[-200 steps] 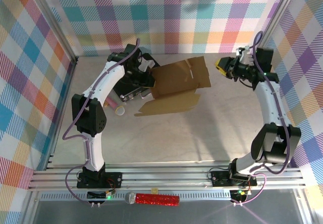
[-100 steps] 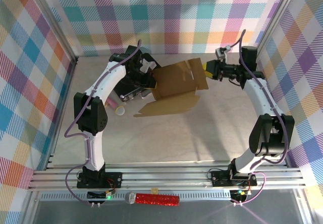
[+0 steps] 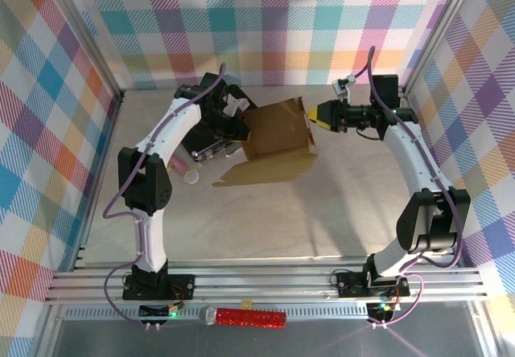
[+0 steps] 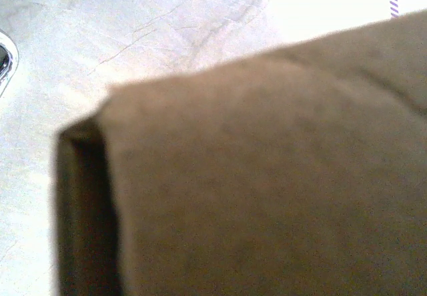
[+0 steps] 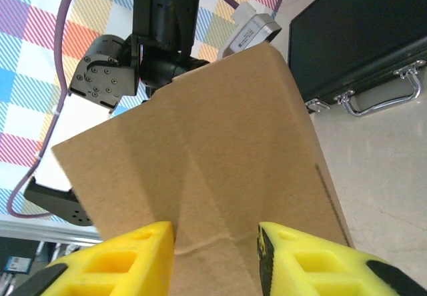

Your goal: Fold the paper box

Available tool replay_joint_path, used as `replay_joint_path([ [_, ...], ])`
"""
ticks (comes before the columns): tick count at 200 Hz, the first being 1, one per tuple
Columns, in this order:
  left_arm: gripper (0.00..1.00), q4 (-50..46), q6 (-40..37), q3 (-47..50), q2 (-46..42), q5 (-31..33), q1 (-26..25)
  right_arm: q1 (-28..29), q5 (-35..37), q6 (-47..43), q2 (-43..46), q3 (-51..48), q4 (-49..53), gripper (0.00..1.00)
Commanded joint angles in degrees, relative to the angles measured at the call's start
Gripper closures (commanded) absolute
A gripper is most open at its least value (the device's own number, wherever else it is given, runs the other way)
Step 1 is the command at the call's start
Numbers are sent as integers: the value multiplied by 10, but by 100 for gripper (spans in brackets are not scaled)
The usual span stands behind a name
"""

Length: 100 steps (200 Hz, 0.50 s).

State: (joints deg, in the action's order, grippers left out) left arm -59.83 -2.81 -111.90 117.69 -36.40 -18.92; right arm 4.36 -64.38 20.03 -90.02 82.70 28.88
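The paper box [image 3: 278, 134] is a brown cardboard sheet, partly raised, in the middle of the table. A long flap [image 3: 265, 168] lies flat in front of it. My left gripper [image 3: 239, 124] is at the box's left edge, shut on the cardboard. In the left wrist view blurred cardboard [image 4: 267, 176] hides the fingers. My right gripper [image 3: 314, 117] is pressed against the box's right side. Its yellow fingers [image 5: 133, 259] stand apart, open, with a creased cardboard panel [image 5: 220, 156] just beyond them.
A black case [image 3: 211, 128] with a metal handle [image 5: 380, 99] lies under the left arm, to the left of the box. A pink tube [image 3: 180, 163] and a small roll [image 3: 193, 178] sit to the case's front left. Checkered walls enclose the table.
My right gripper has moved left to the box's right side and opened wider. The right flap that stuck out now stands folded up. The left arm has stayed put.
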Motion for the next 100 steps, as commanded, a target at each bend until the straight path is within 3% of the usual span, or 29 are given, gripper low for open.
replay_joint_path([
  [1,100,-9,9,-12,4,-8,3,9,27,-51,14,22,43,60],
  [100,100,-9,10,-9,-2,-8,-3,53,124,-140,17,60,130,47],
])
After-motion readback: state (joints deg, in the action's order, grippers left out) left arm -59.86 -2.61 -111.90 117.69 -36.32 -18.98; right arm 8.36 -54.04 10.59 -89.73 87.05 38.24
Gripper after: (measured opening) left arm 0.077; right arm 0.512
